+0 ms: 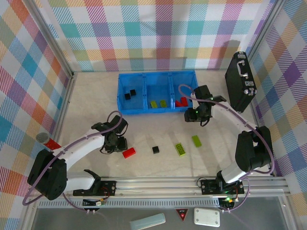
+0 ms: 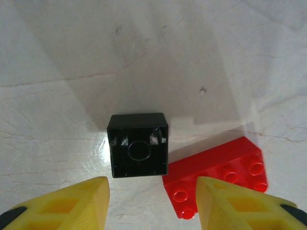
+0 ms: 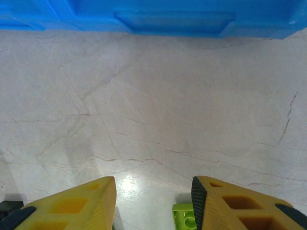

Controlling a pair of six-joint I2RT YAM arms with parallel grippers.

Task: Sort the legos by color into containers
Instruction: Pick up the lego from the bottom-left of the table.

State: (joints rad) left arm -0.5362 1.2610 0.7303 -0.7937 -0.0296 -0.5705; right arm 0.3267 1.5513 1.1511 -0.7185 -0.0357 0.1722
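Wedge-shaped yellow plastic fingers [image 2: 91,201] of the left gripper [image 2: 151,191] sit at the bottom edge, parted and empty. Just beyond them, at centre, lies a glossy black lego [image 2: 139,145], hollow underside up, with a studded red lego [image 2: 216,175] lower right. The right gripper [image 3: 153,187] is likewise spread, holding nothing, over the veined marble-look table [image 3: 144,105] — lime lego [image 3: 184,215] at bottom, smooth blue tray [image 3: 172,19] along the top.

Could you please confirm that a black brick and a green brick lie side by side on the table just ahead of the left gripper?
Not quite: the one beside the black brick is a red brick, not a green one. The left wrist view shows both lying side by side on the table, just ahead of the left gripper.
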